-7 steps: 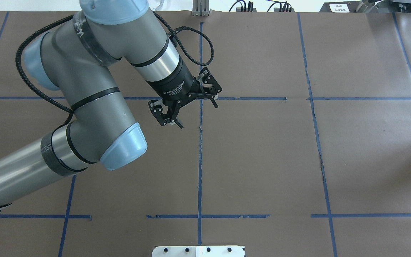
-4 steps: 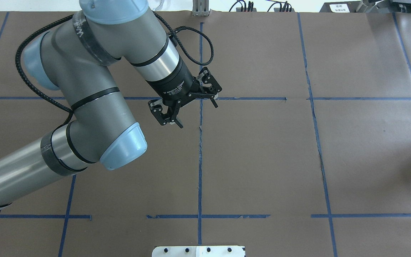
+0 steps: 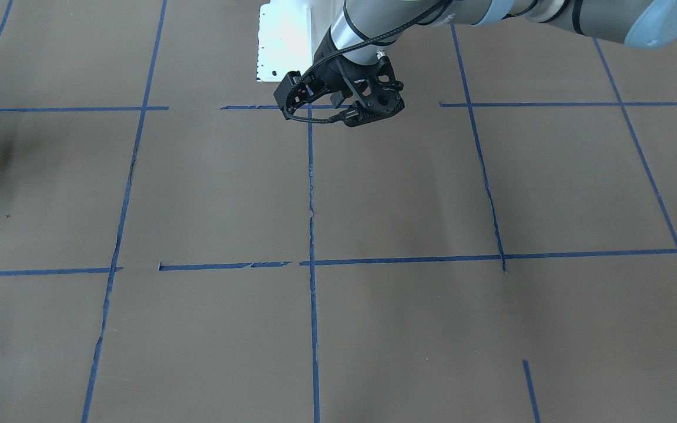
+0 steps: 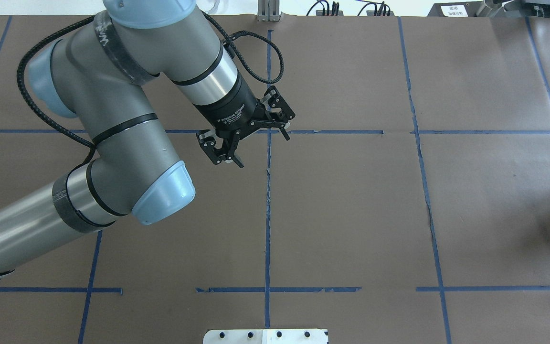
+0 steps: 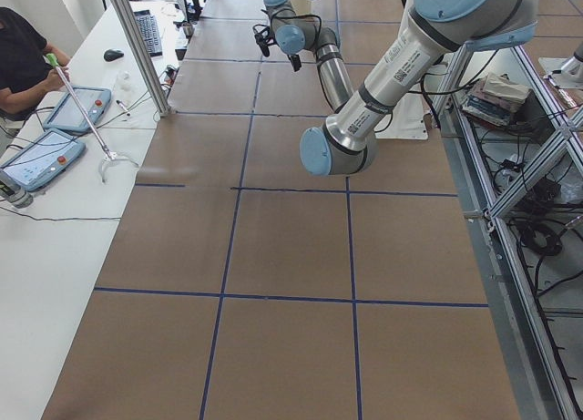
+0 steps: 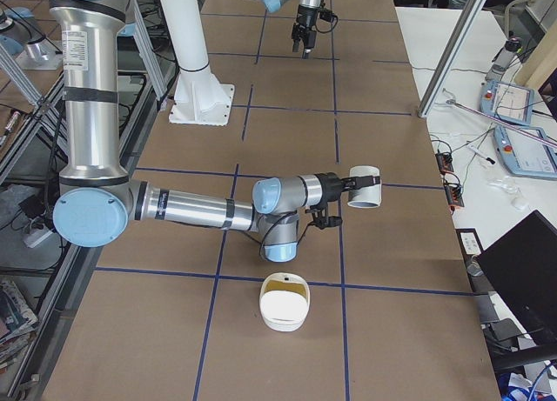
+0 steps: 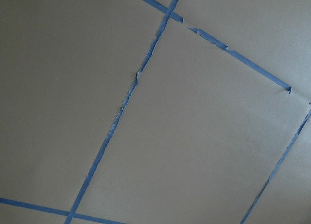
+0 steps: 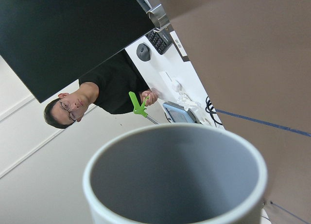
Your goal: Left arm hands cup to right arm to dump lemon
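The right gripper [image 6: 358, 184] holds the sideways cup [image 6: 370, 197]; well apart from it, the left gripper [image 4: 264, 152] hangs spread, empty.

Looks like a robot lab, not a home. Big table [image 4: 351, 215] w/ brown paper on top & blue tape lines [image 4: 267, 215] making squares. The left arm [image 4: 127, 143], grey & light blue, fills the upper left of the overhead pic. The right arm [image 6: 191, 205] lies across the middle of the right-side pic, below a tall white post [image 6: 187, 44]. Metal frame bar [image 5: 137, 46] stands at the table edge. Black cables [image 5: 537, 238] at right edge of left-side pic. Upper left there: white desk [image 5: 55, 256], person in black top [image 5: 18, 65], blue-edged screen [image 5: 41, 158], keyboard [image 5: 148, 33], mouse [image 5: 113, 55]. Black monitor [image 6: 522, 270] at lower right of right-side pic.
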Robot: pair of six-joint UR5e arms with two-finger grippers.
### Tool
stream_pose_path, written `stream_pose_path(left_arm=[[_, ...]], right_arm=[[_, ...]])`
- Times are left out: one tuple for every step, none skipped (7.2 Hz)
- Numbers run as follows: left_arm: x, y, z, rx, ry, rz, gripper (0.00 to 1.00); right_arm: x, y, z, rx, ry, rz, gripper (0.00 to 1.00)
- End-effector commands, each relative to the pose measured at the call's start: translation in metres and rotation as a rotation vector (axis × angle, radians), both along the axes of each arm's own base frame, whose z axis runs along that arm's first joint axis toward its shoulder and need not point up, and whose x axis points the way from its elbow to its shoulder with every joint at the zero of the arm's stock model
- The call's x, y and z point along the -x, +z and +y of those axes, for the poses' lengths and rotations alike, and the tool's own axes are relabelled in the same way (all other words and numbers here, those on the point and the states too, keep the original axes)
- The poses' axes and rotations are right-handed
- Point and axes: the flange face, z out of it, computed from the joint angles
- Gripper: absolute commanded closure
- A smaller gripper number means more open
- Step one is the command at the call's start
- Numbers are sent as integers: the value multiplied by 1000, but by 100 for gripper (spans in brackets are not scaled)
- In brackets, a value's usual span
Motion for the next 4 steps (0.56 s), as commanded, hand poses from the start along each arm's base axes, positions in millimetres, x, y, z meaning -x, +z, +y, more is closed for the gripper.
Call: stream_pose_path(left_arm=[[2, -2, -2, -10, -20, -3, 0], [1, -5, -1, -11, -30, -2, 0], [2, -12, -1, -16, -34, 5, 0], [2, -15, 0, -19, -33, 8, 0]], right_arm=[[64, -39, -32, -260, -58, 394, 58], [93, -68, -48, -359, -83, 559, 58], [123, -103, -55, -454, -108, 697, 58], [139, -144, -51, -515, -126, 810, 58]])
